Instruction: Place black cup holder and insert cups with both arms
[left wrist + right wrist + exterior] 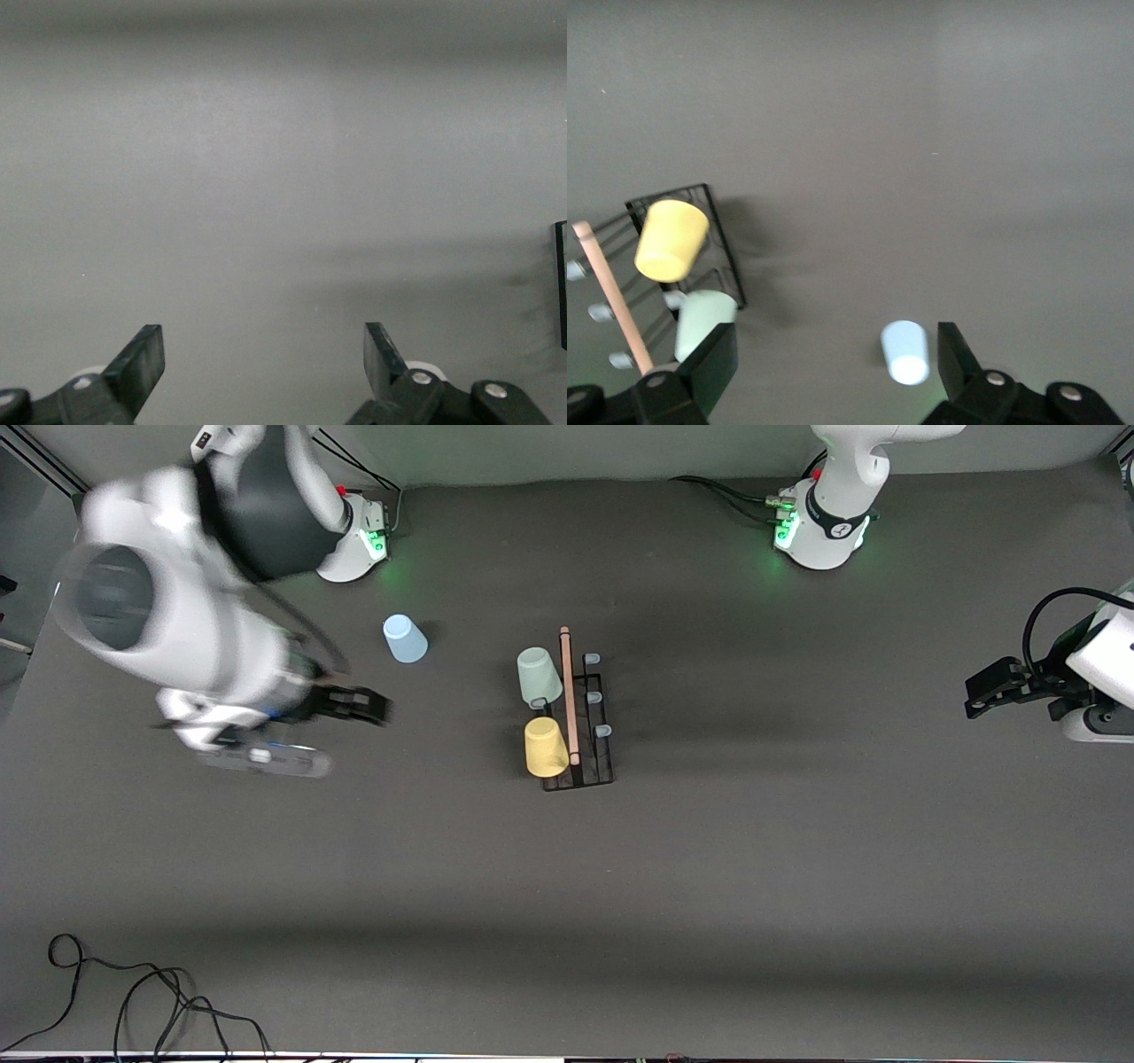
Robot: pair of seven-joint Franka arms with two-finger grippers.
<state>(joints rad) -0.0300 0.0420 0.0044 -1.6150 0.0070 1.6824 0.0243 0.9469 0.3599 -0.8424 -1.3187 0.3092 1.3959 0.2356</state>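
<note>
Black cable – dark grey table; left gripper, right gripper spread apart.

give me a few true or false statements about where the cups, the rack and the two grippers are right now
1. The yellow cup hangs on the black cup holder. True.
2. The light blue cup is on the holder too. False: it stands upside down on the table, apart from the holder, toward the right arm's end.
3. The pale green cup is on the holder, farther from the front camera than the yellow one. True.
4. The right gripper is shut on a cup. False: it is open and holds nothing, over bare table between the blue cup and the holder.
5. The left gripper hovers over the holder. False: it is open at the left arm's end of the table, waiting.
</note>
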